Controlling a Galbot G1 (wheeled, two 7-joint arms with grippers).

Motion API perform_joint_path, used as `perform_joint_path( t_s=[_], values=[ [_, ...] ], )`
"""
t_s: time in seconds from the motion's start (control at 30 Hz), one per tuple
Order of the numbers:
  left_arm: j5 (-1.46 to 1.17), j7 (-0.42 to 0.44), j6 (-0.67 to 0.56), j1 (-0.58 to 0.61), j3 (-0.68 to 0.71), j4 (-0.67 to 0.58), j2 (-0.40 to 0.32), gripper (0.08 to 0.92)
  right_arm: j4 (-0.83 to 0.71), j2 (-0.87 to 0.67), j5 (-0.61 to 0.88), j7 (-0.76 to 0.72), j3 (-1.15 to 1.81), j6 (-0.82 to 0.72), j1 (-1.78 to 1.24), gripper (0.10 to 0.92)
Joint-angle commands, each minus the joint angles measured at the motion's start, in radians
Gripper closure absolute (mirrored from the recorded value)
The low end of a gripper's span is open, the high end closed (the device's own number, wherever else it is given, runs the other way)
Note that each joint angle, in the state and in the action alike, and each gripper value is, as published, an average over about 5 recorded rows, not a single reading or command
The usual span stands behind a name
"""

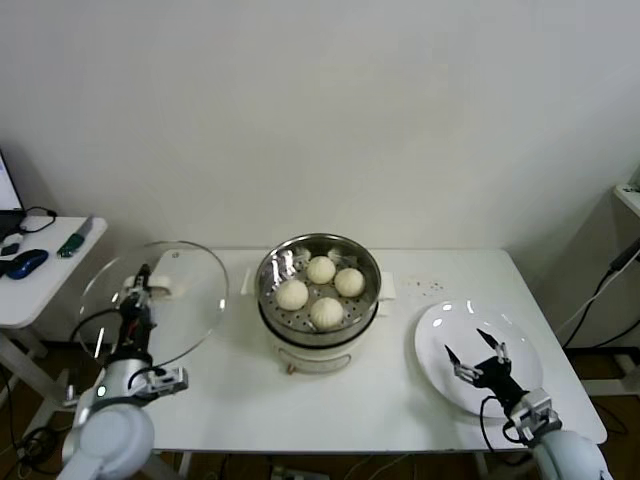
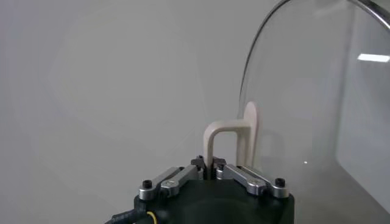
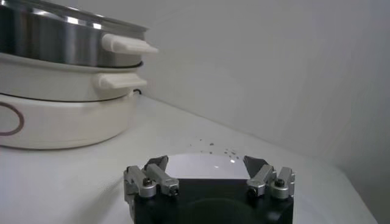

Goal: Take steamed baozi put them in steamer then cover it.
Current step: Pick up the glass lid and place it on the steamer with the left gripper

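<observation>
At the tabletop's (image 1: 400,390) left edge, the left gripper (image 1: 136,291) has its jaws clamped on the cover's (image 1: 190,290) handle, holding it raised. Four steamed baozi (image 1: 321,269) sit inside the steamer (image 1: 276,265); the right gripper (image 1: 478,353) hovers spread over the plate (image 1: 440,330).

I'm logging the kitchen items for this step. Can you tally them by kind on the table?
Baozi: 4, all in the steamer
Steamer: 1
Glass cover: 1, held by the left gripper
White plate: 1, under the right gripper
Total: 7
</observation>
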Motion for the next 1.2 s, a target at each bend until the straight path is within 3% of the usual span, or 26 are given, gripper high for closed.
perform_joint_path(
  t_s=[0.03, 0.33, 0.53, 0.73, 1.2],
  values=[
    [-0.031, 0.112, 0.194, -0.182, 0.303, -0.132, 0.097, 0.852, -0.007, -0.023, -0.003, 0.017, -0.059, -0.028, 0.065, 0.203],
    [0.098, 0.232, 0.213, -0.439, 0.522, -0.017, -0.087, 0.852, -0.049, -0.047, -0.001, 0.035, -0.094, -0.043, 0.121, 0.203],
    [0.193, 0.280, 0.213, -0.538, 0.615, 0.102, -0.248, 0.852, -0.065, -0.052, -0.002, 0.034, -0.087, -0.038, 0.125, 0.203],
    [0.238, 0.293, 0.213, -0.589, 0.643, 0.206, -0.360, 0.852, -0.065, -0.053, 0.000, 0.033, -0.056, -0.030, 0.109, 0.203],
    [0.260, 0.270, 0.213, -0.591, 0.638, 0.358, -0.441, 0.852, -0.066, -0.044, -0.008, 0.027, -0.012, -0.017, 0.084, 0.203]
  ],
)
